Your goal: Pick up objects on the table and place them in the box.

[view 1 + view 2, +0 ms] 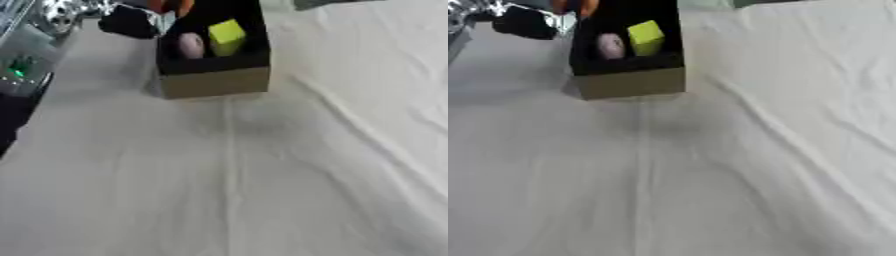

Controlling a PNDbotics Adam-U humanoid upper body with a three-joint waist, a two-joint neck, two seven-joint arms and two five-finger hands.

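At the far left, close against the box's left wall, a dark shape with silver behind it is what I take for my left hand (129, 22). It is too blurred for me to tell how far it is spread. My right hand shows nowhere.

Just to the right of that hand stands the box (214, 82), cardboard outside and black inside, open at the top. In it, nearest the hand, lies a pale pink oval thing (191, 45). A yellow-green block (227, 36) stands just beyond it, tilted, the two close together. Something orange (171, 6) shows at the box's far edge, held in the hand.

Toward me from the hand the white cloth (262, 190) runs creased, and I see nothing left on it to pick up. At the left edge shows the back of that same hand, with a green light (21, 67).

I judge the placing step near its end. The next move calls for bringing the orange thing over the box without knocking its wall and letting it go inside, then looking over the cloth for anything I have missed.
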